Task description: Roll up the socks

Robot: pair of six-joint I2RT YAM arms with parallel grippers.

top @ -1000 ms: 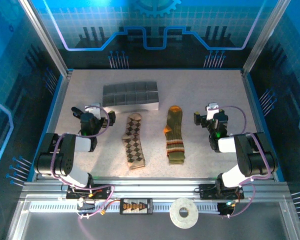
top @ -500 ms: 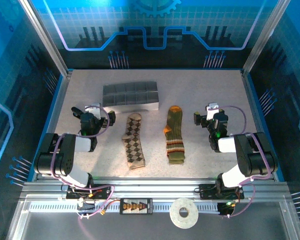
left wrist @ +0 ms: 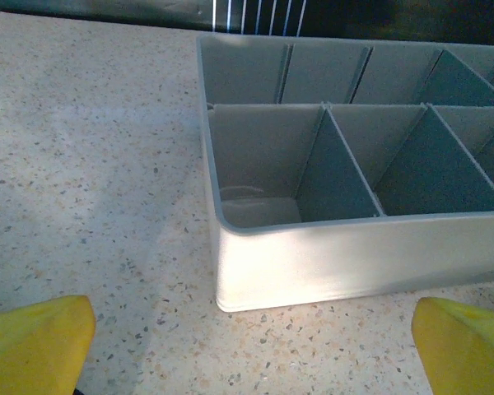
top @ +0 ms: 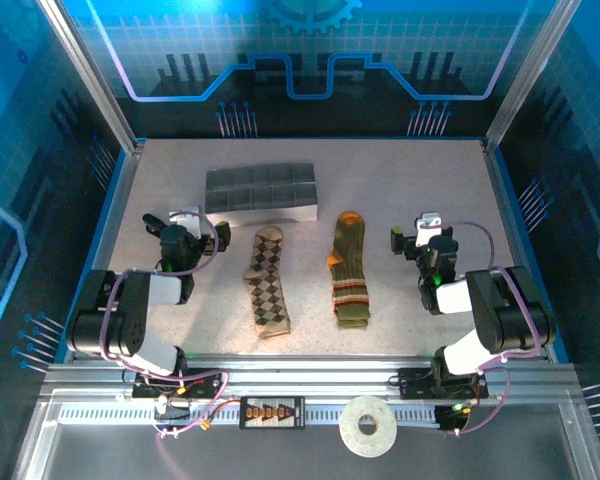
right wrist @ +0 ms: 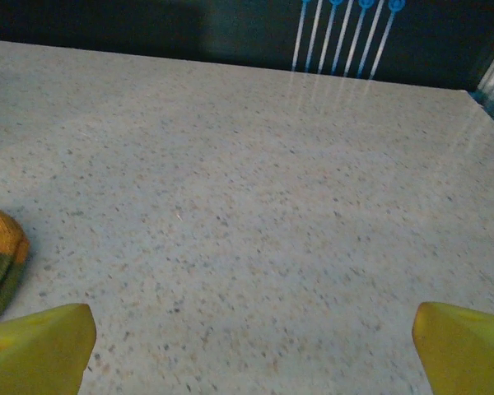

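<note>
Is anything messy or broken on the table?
No, nothing looks odd. The argyle sock and the green sock lie flat side by side, not yet rolled. The grey tray sits upright farther back.

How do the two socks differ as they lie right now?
The argyle sock is beige-brown with diamonds; the green sock is olive with orange toe, heel and thin stripes. The argyle sock lies on the left arm's side, near the grey tray; the green sock lies on the right arm's side. Both lie flat, unrolled, lengthwise, apart from each other.
</note>
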